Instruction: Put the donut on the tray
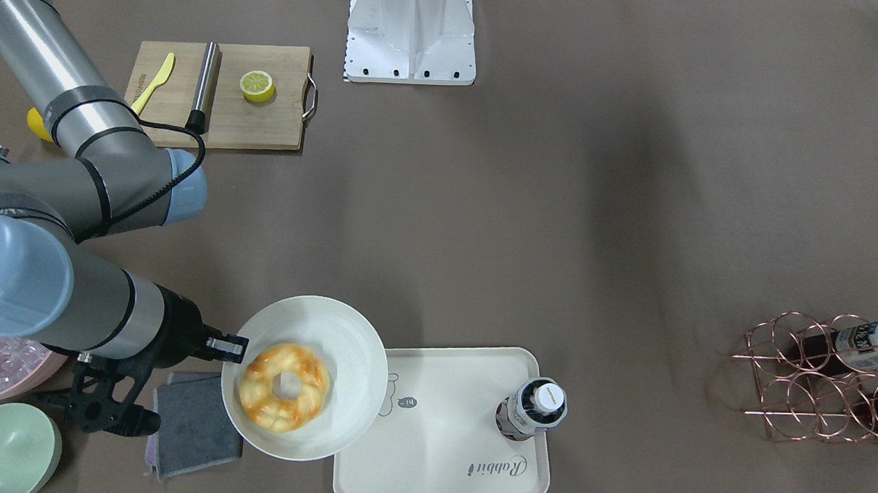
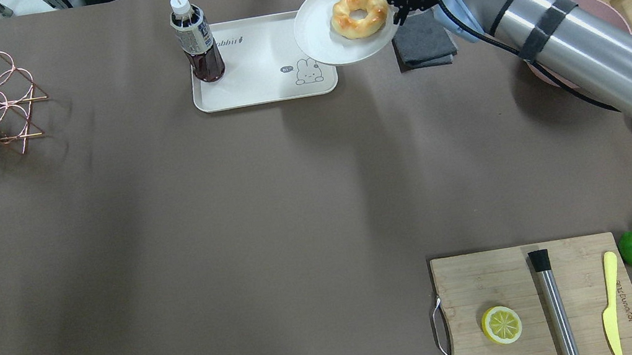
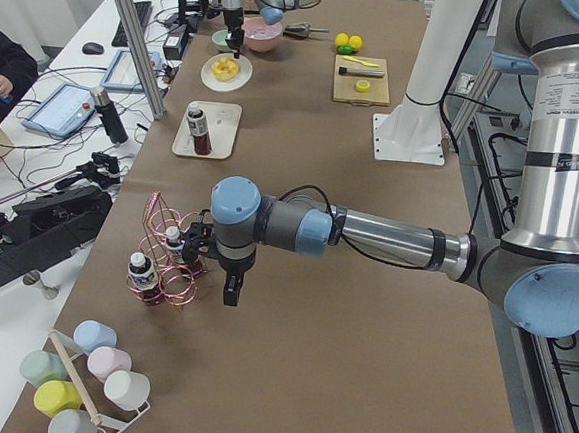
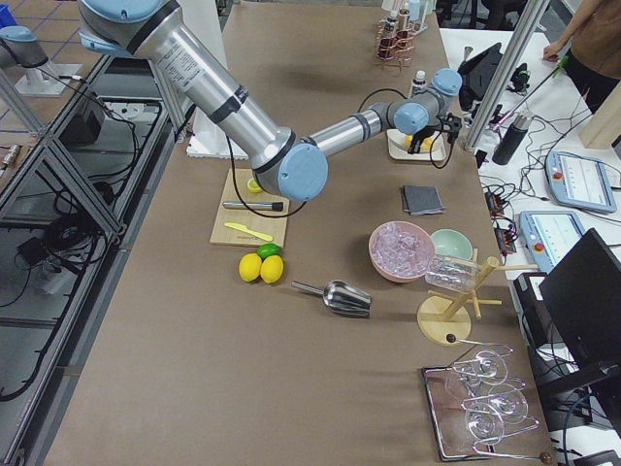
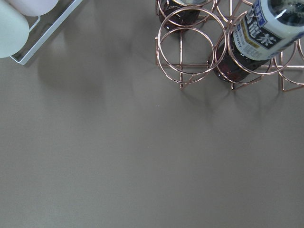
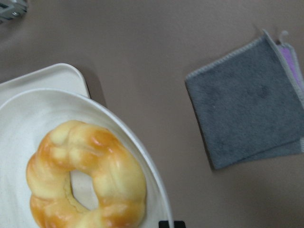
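Half done at best, I'd say — the donut point(image 1: 284, 397) sits on the round plate point(image 1: 353, 346), whose rim the right jaws pinch closed, overhanging the tray point(image 1: 437, 454) corner, not yet set down — left jaws, near the wire rack point(image 3: 170, 267), can't be judged.

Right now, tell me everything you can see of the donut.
The donut is a ring, golden yellow with orange-brown toasted patches, lumpy and glossy, with an open hole. It lies flat on the round white plate, off-centre toward the rim that the right pincer grips. Nothing but the plate touches it. The plate overlaps a corner of the tray, so the donut is not on the tray itself.
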Robot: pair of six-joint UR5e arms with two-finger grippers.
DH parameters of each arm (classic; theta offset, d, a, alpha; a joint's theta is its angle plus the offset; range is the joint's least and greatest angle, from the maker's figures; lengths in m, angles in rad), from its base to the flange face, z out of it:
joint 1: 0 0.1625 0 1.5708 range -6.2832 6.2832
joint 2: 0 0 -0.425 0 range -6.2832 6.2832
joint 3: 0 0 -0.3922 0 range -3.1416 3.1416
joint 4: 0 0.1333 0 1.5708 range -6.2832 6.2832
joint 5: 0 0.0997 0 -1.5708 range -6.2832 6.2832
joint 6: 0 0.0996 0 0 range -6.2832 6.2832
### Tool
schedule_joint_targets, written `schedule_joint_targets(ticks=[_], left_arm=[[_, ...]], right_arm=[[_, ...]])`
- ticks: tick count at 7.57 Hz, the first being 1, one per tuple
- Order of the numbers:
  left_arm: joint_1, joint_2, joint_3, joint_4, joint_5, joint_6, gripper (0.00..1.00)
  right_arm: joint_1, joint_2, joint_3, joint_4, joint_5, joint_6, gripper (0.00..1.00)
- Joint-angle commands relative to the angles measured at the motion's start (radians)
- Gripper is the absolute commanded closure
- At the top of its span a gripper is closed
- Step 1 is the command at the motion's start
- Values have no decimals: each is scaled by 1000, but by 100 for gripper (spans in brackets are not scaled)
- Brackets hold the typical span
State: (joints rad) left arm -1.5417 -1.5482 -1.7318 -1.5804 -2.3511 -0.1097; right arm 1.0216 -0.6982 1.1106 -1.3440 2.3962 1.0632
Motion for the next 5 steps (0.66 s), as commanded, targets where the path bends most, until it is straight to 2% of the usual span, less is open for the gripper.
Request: schedule_joint_targets(ticks=[1,3,5], left_arm=[[0,0,0,0,0,1,1],[0,2,1,0,1,-1,1],[0,0,1,0,1,-1,1]], right_arm=[[-21,158,-220,138,-37,12,100],[-108,210,-274,199,-159,14,100],[-142,232,-302,212,-183,12,100]])
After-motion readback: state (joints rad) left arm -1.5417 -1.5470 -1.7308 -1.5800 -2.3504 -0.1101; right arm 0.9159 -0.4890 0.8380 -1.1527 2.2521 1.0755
